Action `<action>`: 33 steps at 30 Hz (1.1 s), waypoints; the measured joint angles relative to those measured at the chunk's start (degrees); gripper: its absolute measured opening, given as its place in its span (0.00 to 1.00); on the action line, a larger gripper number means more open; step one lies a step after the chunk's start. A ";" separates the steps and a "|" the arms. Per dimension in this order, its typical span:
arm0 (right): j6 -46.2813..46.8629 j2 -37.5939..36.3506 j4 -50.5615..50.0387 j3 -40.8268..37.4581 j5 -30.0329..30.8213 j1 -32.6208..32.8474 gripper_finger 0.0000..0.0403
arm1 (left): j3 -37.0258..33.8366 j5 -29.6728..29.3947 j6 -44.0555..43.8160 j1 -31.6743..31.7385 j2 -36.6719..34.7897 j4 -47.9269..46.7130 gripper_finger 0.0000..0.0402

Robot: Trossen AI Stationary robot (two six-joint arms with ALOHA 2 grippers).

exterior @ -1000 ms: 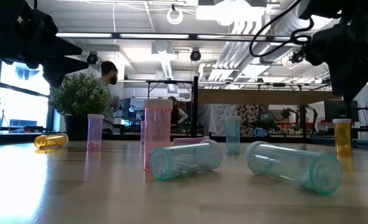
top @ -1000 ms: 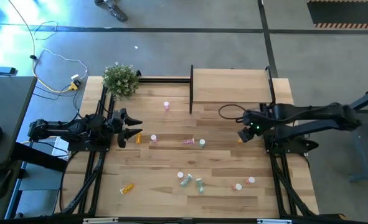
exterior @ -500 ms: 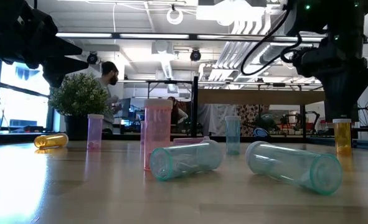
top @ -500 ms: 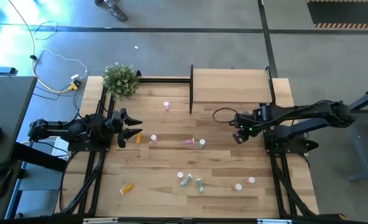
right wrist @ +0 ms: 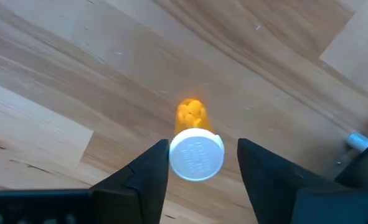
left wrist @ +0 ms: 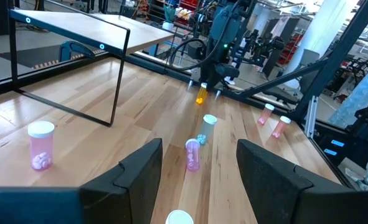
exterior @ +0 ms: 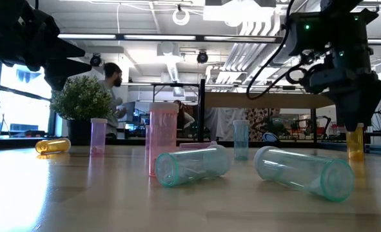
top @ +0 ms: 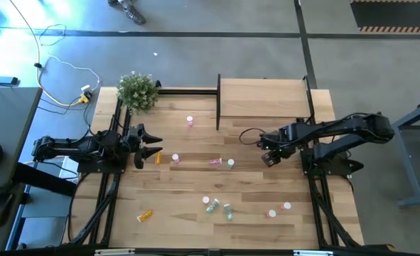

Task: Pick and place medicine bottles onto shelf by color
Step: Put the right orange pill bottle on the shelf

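An orange medicine bottle (right wrist: 195, 144) with a white cap stands upright on the table near its right side. My right gripper (right wrist: 201, 163) points straight down over it, open, with one finger on each side of the cap; I cannot tell whether either finger touches it. The same bottle (exterior: 354, 143) shows below this gripper (exterior: 359, 124) in the low view. In the high view the gripper (top: 268, 158) hides it. My left gripper (top: 153, 146) waits open at the table's left. The shelf (top: 263, 99) stands at the far side.
Pink, pale green and orange bottles lie scattered: a pink one (top: 190, 121) near the shelf, two (top: 214, 162) mid-table, a cluster (top: 212, 207) toward the near edge, two pink ones (top: 279, 210) near right, an orange one (top: 146, 215) near left. A potted plant (top: 137, 90) stands far left.
My right gripper has come down, tipping until it points straight down, and now stands over the orange bottle. The bottle has stayed upright where it was.
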 joint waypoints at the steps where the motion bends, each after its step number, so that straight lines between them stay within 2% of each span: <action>1: -0.08 0.02 0.15 0.00 0.00 0.00 0.42 | -0.01 -0.01 0.00 0.00 0.00 0.00 0.49; 10: -0.22 -0.01 0.74 0.00 -0.24 0.01 0.27 | 0.00 -0.07 0.06 0.00 0.00 0.00 0.49; 15: -0.21 -0.03 0.68 0.00 -0.38 0.00 0.26 | 0.00 -0.20 0.13 0.00 0.00 0.00 0.49; 20: -0.40 -0.17 0.11 2.10 -3.16 0.01 0.26 | -0.01 -0.23 0.07 0.00 0.00 0.01 0.49; 28: 0.03 -0.23 -5.35 15.18 -3.11 0.02 0.26 | 0.00 -0.22 0.02 0.00 0.00 0.02 0.49; 33: 0.03 -0.23 -7.71 25.38 -0.61 0.00 0.26 | 0.00 -0.22 0.07 0.00 0.00 0.02 0.49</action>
